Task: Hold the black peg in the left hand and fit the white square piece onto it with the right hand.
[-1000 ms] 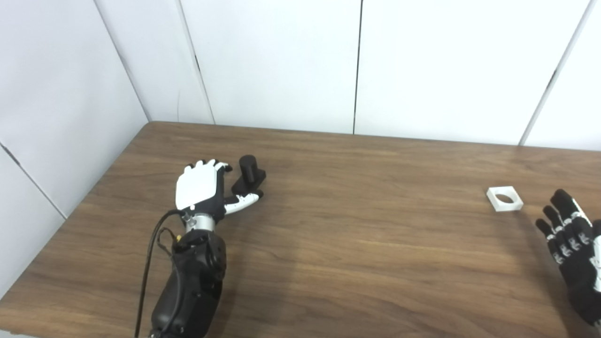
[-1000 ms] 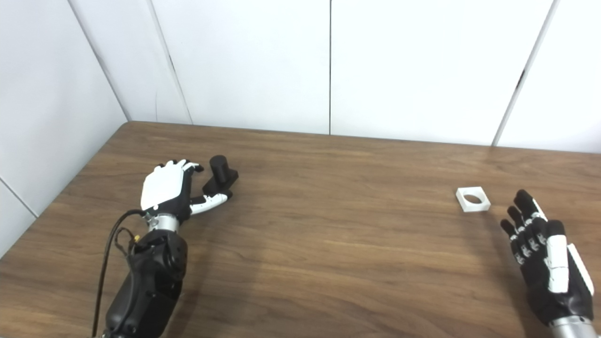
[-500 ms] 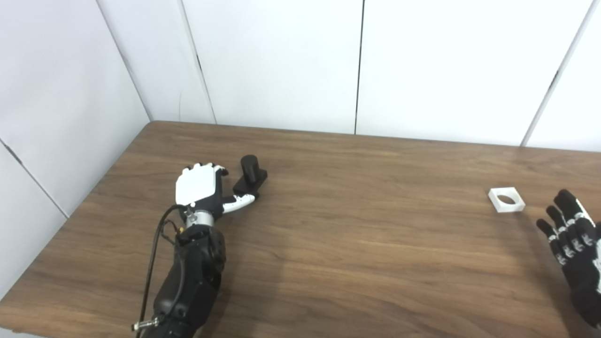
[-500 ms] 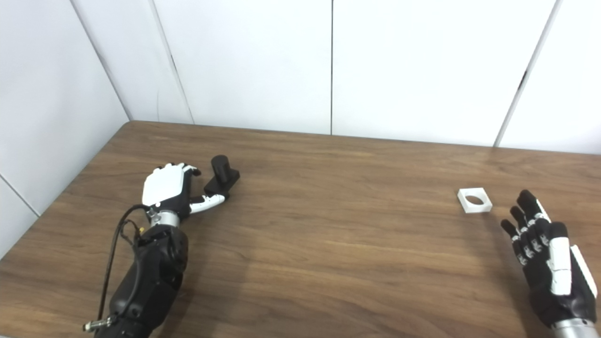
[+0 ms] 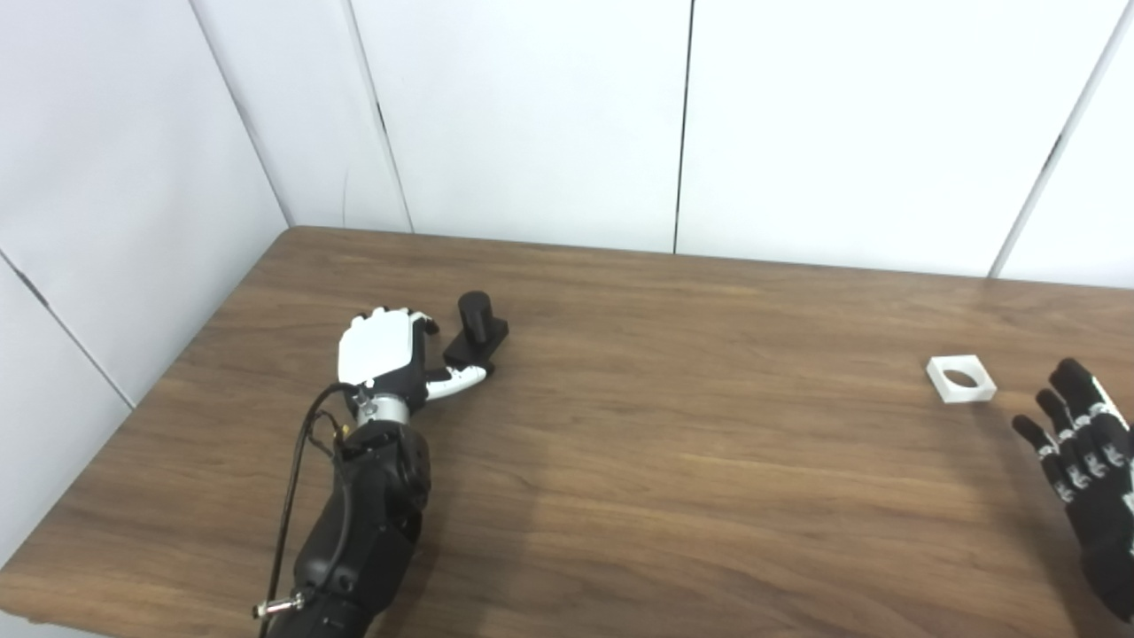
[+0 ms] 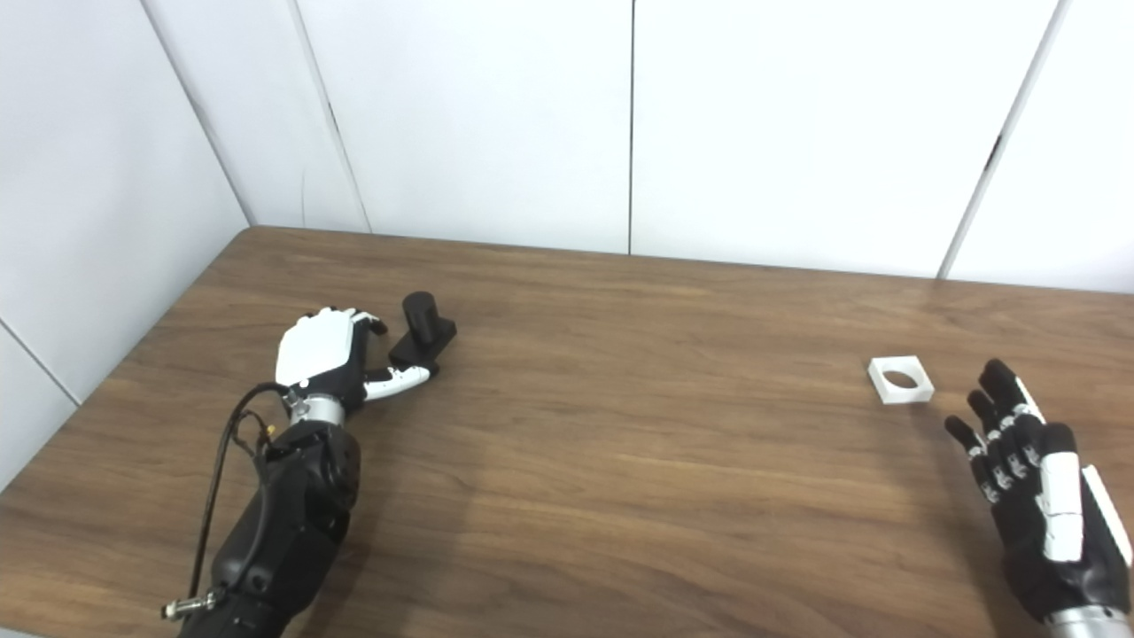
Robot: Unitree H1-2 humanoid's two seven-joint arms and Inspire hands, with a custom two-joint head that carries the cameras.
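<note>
Fingers of the left hand [image 5: 379, 354] sit spread beside the black peg [image 5: 476, 328] near the bench's [image 5: 664, 478] left edge, gripping nothing; closing squarely on its square base should keep its round post upright. Near the right edge, the white square piece [image 5: 960, 378] with its round hole lies flat, the right hand [image 6: 1036, 496] open just short of it.

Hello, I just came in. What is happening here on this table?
A humanoid robot is starting an assembly job on a brown wooden table. Its left hand is right beside a black peg on a square base, with the thumb near the base, but does not clearly grip it. Its right hand is open, near a white square piece with a round hole, not touching it. Both parts rest on the table, far apart.
</note>
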